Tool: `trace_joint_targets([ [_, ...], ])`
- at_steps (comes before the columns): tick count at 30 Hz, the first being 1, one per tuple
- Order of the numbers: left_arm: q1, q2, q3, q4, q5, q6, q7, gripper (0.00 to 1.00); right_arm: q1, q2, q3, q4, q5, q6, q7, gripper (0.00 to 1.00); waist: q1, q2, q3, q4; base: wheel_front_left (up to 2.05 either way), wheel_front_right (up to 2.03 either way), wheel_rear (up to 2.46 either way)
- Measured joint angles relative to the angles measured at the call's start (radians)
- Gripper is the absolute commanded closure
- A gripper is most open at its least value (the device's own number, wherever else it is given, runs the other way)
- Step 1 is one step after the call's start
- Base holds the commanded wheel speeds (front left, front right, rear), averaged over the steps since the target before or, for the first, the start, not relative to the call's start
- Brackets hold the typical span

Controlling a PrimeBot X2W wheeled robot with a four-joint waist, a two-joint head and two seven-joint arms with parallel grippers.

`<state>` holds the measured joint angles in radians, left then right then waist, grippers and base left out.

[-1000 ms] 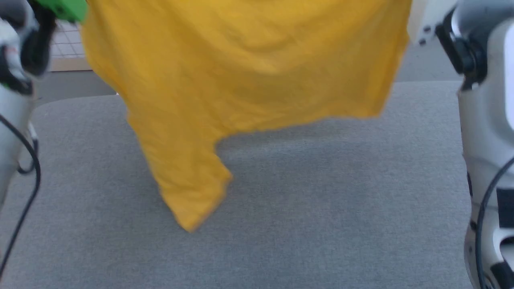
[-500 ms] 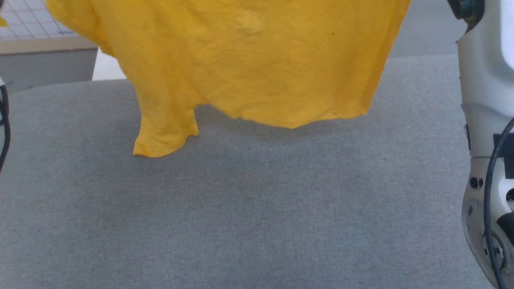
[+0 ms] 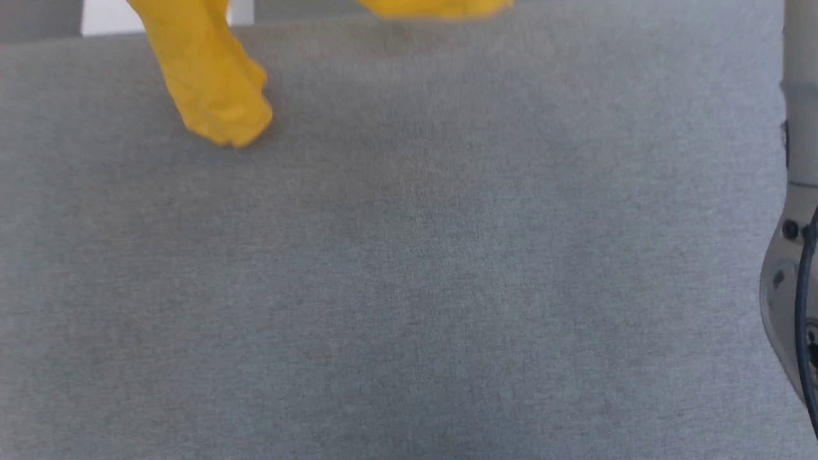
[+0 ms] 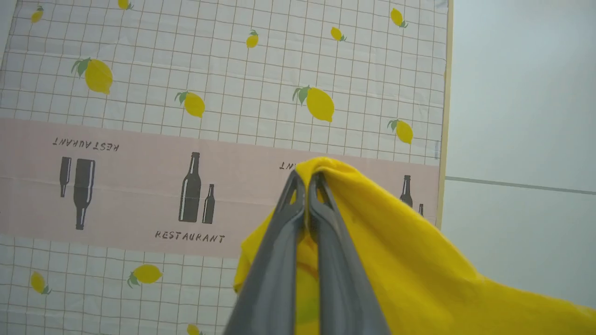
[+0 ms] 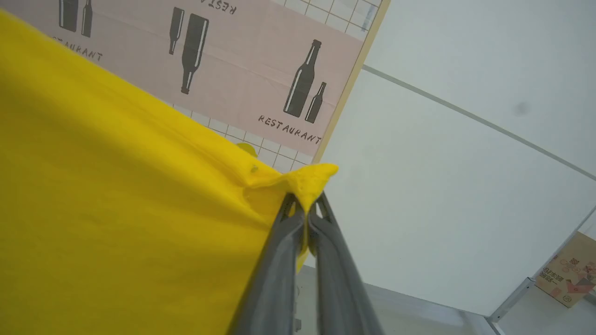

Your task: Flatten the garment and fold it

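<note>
Jaws of the left gripper (image 4: pixel 305 179) and right gripper (image 5: pixel 305 204) are pinched tight on the yellow T-shirt (image 5: pixel 116 209), whose cloth blocks the space right of the left jaws and left of the right jaws. Ahead of the left jaws stands a lemon-and-bottle printed panel (image 4: pixel 186 93); right of the right jaws, bare wall (image 5: pixel 442 163). The grey table top (image 3: pixel 409 287) lies open, a hanging T-shirt end at its far left.

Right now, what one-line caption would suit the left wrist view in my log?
Left gripper, fingers closed on a bunched edge of the yellow garment, before a lemon-and-bottle printed cloth.
</note>
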<state>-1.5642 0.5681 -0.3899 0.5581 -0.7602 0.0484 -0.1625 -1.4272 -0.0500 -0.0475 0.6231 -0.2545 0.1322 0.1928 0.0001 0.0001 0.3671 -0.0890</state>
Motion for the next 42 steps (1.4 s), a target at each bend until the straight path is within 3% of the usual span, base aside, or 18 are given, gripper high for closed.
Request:
trace_joint_targets([
  [11,-0.115,-0.010,-0.008,0.050,0.036,-0.076,-0.063,1.00,-0.120,0.000,0.016,-0.006,-0.005,0.000,-0.043,1.00,0.0000,0.0000,0.154,-0.017,0.00,0.00,0.00],
  [23,-0.018,-0.025,-0.027,0.077,0.026,-0.166,-0.090,1.00,-0.059,0.000,0.035,-0.025,-0.105,0.000,-0.055,1.00,0.0001,0.0000,0.287,0.011,0.00,0.00,0.00],
  [27,0.086,0.014,-0.050,0.046,-0.017,-0.171,-0.090,1.00,0.016,0.000,0.076,-0.013,-0.112,0.000,-0.073,1.00,0.0000,-0.0001,0.276,0.030,0.00,0.00,0.00],
  [34,0.294,0.120,-0.134,-0.151,-0.190,-0.173,-0.054,1.00,0.171,-0.005,0.089,-0.030,-0.061,0.000,-0.099,1.00,0.0000,-0.0001,0.216,0.058,0.00,0.00,0.00],
  [42,0.575,0.255,-0.152,-0.380,-0.340,-0.175,-0.024,1.00,0.432,-0.104,0.084,-0.279,0.102,0.000,-0.026,1.00,-0.0002,0.0000,0.149,0.107,0.00,0.00,0.00],
])
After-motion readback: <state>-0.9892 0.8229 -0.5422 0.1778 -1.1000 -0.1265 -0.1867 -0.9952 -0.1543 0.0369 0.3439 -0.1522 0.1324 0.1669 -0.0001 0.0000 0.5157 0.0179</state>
